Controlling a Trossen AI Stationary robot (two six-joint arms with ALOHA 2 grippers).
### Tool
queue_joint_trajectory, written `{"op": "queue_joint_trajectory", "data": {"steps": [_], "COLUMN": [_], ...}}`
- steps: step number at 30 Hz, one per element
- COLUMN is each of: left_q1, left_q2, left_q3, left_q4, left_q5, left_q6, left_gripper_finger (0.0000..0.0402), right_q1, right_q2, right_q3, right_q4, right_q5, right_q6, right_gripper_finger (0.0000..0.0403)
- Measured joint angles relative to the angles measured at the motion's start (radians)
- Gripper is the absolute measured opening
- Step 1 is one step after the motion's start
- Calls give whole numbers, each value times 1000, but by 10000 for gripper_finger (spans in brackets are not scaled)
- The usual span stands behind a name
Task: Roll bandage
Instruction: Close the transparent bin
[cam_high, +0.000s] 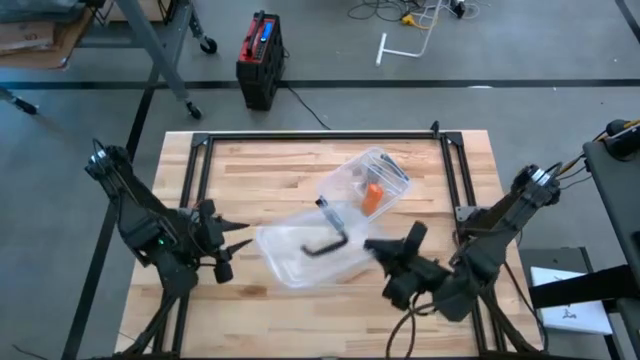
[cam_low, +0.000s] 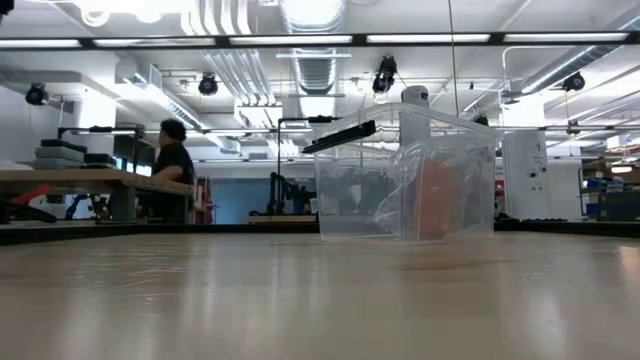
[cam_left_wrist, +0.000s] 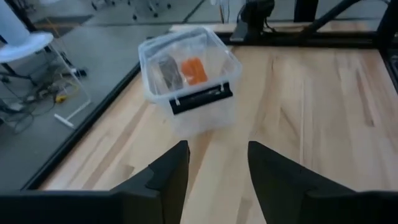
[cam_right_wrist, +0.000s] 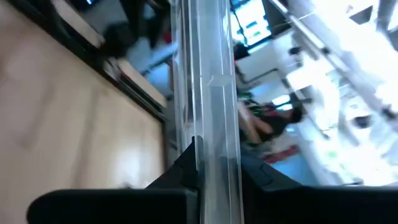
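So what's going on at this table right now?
The right pincer is shut on the clear lid of a clear plastic box in the middle of the wooden table; seen from above, the lid sits off the box, tilted beside it. Inside the box lies something orange, and something grey next to it. The left pincer is open and empty, near the table's left edge, pointed at the box. No bandage has been taken out yet.

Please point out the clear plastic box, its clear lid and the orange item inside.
Clear plastic box (cam_left_wrist: 189, 115), left wrist view: front wall.
Clear plastic lid (cam_high: 300, 252), high view: flat panel.
Orange item (cam_left_wrist: 194, 70), left wrist view: its top face.
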Motion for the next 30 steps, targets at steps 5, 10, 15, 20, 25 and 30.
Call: {"op": "queue_joint_trajectory", "data": {"steps": [5, 10, 15, 20, 25, 30], "left_q1": [19, 50, 161, 443, 917, 1272], "left_q2": [-19, -73, -150, -221, -236, -200], "left_q3": [-44, -102, -233, -395, -500, -518], "left_q4": [103, 136, 281, 677, 1102, 1223], "left_q5": [-31, -13, 75, 278, 844, 1280], "left_q6": [99, 84, 145, 502, 790, 774], "left_gripper_finger": [170, 174, 162, 148, 140, 137], "right_q1": [-35, -112, -198, -302, -452, -545], "right_q2": [-72, -107, -150, -223, -328, -395], "right_q3": [-21, -60, -150, -233, -358, -502], "right_q4": [-229, -707, -993, -959, -339, 396], "right_q5": [110, 108, 185, 182, -136, -201], "right_q6": [-6, 345, 598, 540, 28, -687], "right_gripper_finger": [32, 32, 33, 32, 32, 32]}}
